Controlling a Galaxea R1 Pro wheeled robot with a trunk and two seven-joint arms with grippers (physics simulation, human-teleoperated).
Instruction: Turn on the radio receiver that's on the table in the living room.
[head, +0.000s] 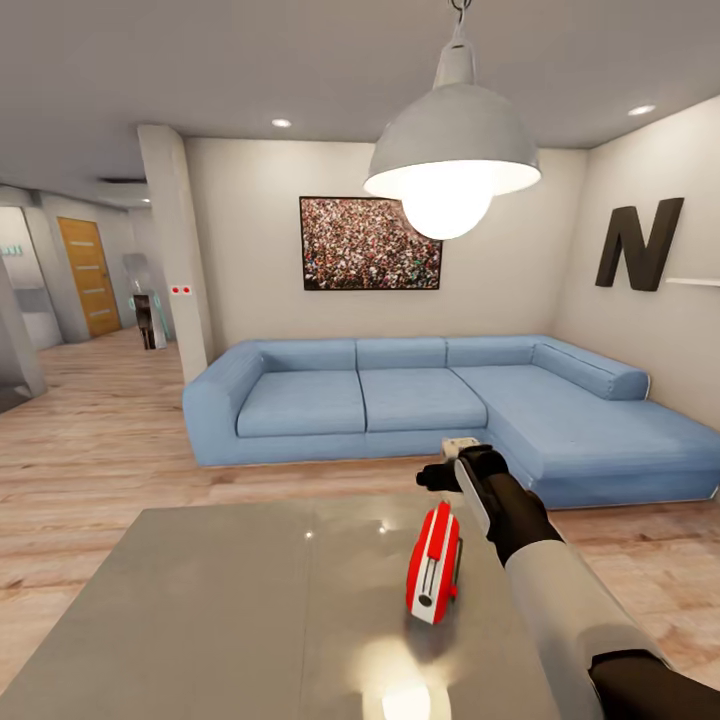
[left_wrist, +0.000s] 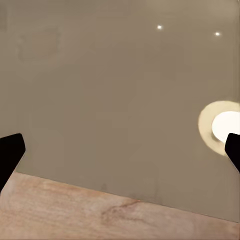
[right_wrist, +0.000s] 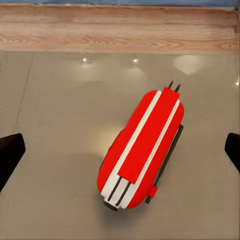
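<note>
Over the living room's table (head: 200, 600), the right arm is hanging above the radio receiver (head: 435, 563).

On the glossy top, right of middle, the radio receiver is standing on edge, long axis running away from the robot; the right gripper (head: 452, 474), fingers spread wide, is hovering just beyond and above it, nearer than the left gripper (left_wrist: 120, 150), likewise spread.

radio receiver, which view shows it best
The right wrist view: the radio receiver sits large and central on the table. The head view has it smaller, beside the right arm. The left wrist view looks at tabletop and floor.
</note>
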